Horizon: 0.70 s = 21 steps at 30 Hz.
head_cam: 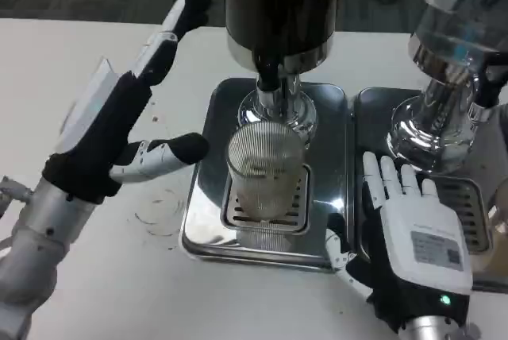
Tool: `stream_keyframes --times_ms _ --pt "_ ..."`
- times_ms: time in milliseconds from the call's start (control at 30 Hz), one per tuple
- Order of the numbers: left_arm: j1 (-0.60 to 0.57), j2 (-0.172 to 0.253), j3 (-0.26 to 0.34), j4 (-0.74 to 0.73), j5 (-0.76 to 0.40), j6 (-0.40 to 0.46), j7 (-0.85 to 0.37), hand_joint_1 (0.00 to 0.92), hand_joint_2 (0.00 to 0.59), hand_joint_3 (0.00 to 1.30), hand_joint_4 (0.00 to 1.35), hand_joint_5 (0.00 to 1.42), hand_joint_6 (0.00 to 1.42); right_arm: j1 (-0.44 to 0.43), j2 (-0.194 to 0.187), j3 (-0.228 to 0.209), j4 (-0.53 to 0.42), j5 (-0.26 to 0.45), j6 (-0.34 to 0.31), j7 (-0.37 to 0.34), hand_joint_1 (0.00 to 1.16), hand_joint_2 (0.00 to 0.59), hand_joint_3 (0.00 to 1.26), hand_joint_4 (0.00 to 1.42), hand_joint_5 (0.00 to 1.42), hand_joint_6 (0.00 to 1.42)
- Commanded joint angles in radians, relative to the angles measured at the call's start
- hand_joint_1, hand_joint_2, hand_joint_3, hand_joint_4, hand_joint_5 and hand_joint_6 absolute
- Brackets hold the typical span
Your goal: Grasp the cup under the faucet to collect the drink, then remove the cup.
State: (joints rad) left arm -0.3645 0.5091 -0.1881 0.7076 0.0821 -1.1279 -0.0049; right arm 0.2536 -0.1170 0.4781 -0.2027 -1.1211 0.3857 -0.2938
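Observation:
A clear ribbed cup stands on the slotted drain of a steel drip tray, right beneath the black faucet of a dark drink dispenser. My left hand hovers to the cup's left, fingers spread wide and the thumb pointing at the cup, a short gap away from it. My right hand lies flat, back up, to the cup's right over the seam of the two trays, holding nothing. No liquid stream is visible.
A second dispenser with a chrome base stands at the right on its own drip tray. Faint ring marks stain the white table left of the tray. The table's far edge runs along the top.

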Motion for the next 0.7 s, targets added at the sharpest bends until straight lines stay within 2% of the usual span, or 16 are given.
stream_keyframes --times_ms 33,167,367,500,700 --pt "-0.03 -0.032 0.013 -0.035 -0.046 0.046 -0.104 0.0 0.06 0.0 0.0 0.07 0.0 -0.001 0.013 -0.015 0.004 0.019 0.003 -0.014 0.36 0.515 0.0 0.0 0.0 0.0" --pt "-0.074 -0.069 0.012 -0.032 -0.055 0.077 -0.187 0.0 0.058 0.0 0.0 0.07 0.0 0.007 0.024 -0.023 -0.003 0.027 0.005 -0.028 0.36 0.515 0.0 0.0 0.0 0.0" --pt "-0.103 -0.12 0.017 0.0 -0.054 0.081 -0.267 0.0 0.057 0.0 0.0 0.09 0.0 0.018 0.041 -0.023 -0.007 0.018 0.011 -0.042 0.35 0.517 0.0 0.0 0.0 0.0" --pt "-0.11 -0.136 0.014 0.004 -0.013 0.065 -0.285 0.0 0.063 0.0 0.0 0.09 0.0 0.022 0.045 -0.023 -0.009 0.012 0.015 -0.047 0.35 0.519 0.0 0.0 0.0 0.0" --pt "-0.104 -0.145 0.014 0.003 -0.027 0.062 -0.317 0.0 0.07 0.0 0.0 0.13 0.01 0.03 0.053 -0.026 -0.015 0.013 0.024 -0.053 0.35 0.52 0.0 0.0 0.0 0.0"
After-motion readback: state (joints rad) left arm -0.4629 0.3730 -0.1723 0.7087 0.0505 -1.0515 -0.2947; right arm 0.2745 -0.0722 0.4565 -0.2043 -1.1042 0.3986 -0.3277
